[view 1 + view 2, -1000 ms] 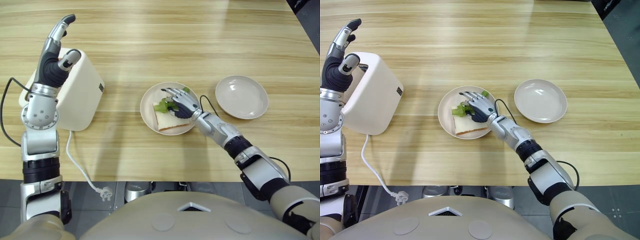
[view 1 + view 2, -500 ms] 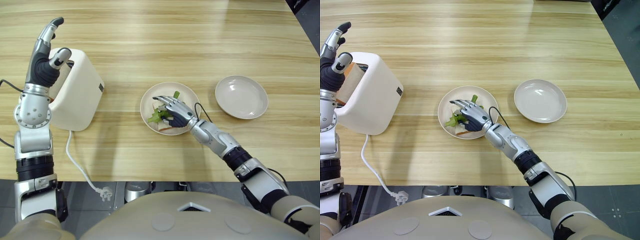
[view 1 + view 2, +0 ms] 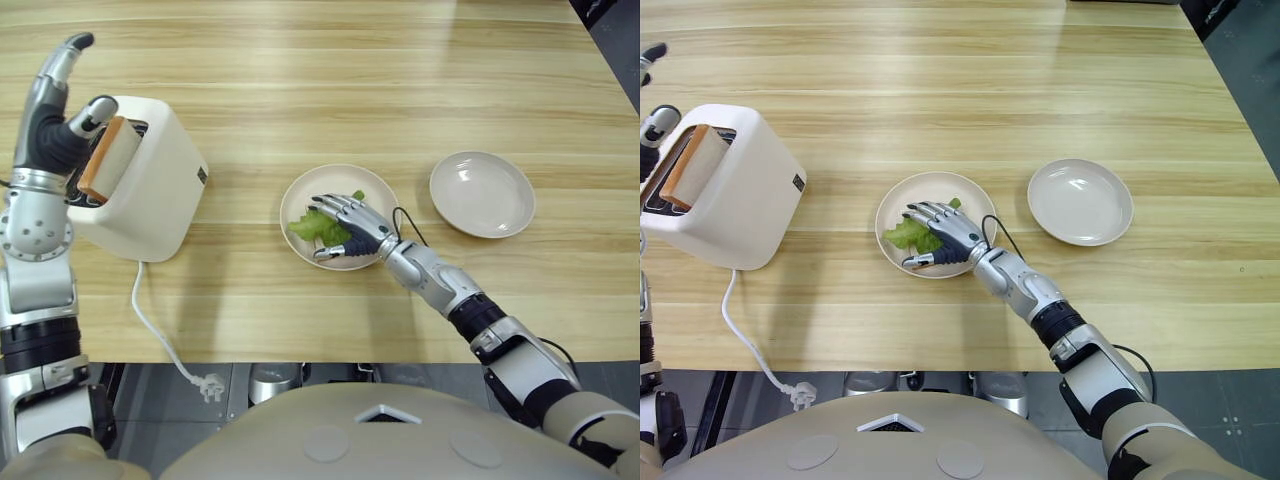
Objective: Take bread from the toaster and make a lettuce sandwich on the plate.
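Note:
A white toaster (image 3: 155, 190) stands at the table's left with a bread slice (image 3: 108, 160) sticking up from its slot. My left hand (image 3: 50, 125) is held level above the toaster's left side, fingers extended, thumb by the slice's top corner. A round plate (image 3: 300, 190) sits mid-table with green lettuce (image 3: 308, 226) lying on it. My right hand (image 3: 352, 228) rests on that plate, fingers extended over the lettuce and thumb under its near edge. A sliver of bread (image 3: 923, 262) peeks out by the thumb; the rest is hidden.
An empty plate (image 3: 482, 193) sits to the right of the sandwich plate. The toaster's white cord (image 3: 150, 320) trails over the front table edge, its plug (image 3: 210, 388) hanging below. Bare wood stretches across the back of the table.
My left hand slid left off the toaster's top, uncovering the bread slice in the slot. My right hand shifted left and down over the plate, and the lettuce now covers the bread there.

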